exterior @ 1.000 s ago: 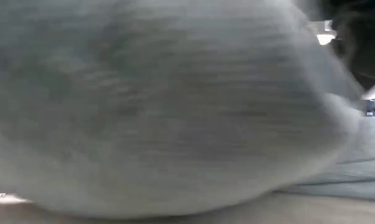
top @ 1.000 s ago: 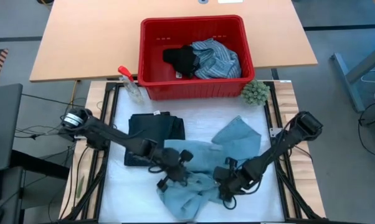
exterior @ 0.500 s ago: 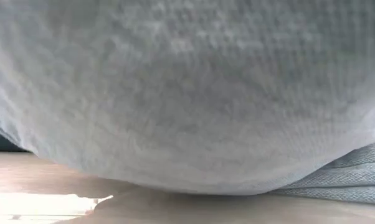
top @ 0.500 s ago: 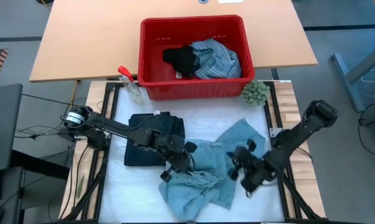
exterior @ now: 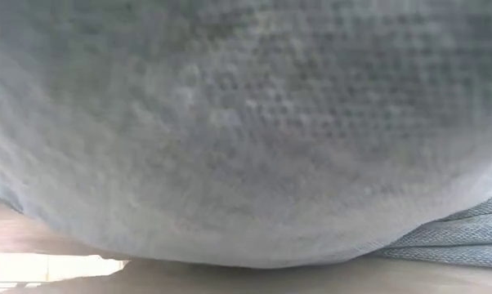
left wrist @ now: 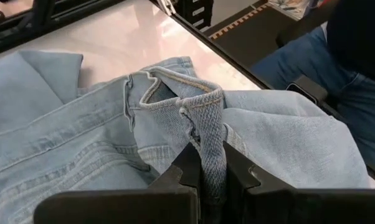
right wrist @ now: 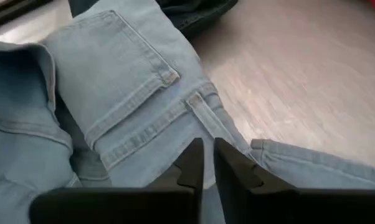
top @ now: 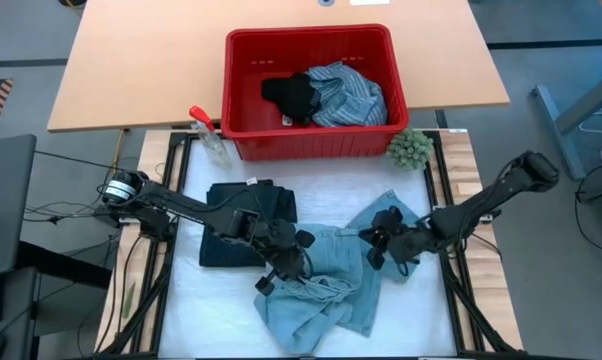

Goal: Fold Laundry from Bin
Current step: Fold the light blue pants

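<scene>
Right gripper [top: 379,240] swung from 6 to 3 o'clock of the jeans [top: 326,285] and let go, jaws narrowly parted. Left gripper [top: 281,268] clamps the waistband. Fold laid; the bin [top: 243,100] holds more.

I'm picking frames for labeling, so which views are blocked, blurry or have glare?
Low view: blocked by close, out-of-focus pale fabric. Left wrist view: sharp on jeans, bright glare on the white table. High view: evenly lit, clear.
</scene>
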Controlling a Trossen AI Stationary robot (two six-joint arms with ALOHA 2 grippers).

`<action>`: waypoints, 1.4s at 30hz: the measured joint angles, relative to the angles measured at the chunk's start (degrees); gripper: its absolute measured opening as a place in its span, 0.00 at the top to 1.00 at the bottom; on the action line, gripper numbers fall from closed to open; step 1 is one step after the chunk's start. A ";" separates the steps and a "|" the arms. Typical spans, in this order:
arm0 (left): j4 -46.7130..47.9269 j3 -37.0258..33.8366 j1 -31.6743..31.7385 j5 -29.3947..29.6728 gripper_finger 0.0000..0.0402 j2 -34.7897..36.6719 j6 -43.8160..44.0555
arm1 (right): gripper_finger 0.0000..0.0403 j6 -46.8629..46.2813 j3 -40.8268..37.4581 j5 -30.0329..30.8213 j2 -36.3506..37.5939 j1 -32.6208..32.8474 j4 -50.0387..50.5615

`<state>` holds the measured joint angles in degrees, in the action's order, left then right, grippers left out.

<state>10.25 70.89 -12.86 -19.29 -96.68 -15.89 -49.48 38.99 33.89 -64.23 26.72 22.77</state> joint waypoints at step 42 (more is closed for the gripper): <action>-0.10 -0.06 -2.16 6.28 0.98 0.02 -7.09 | 0.93 25.71 5.56 -13.14 -13.92 -2.23 -24.33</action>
<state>10.15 70.84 -15.02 -13.01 -96.66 -22.97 -23.76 44.55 20.75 -78.15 24.50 -1.56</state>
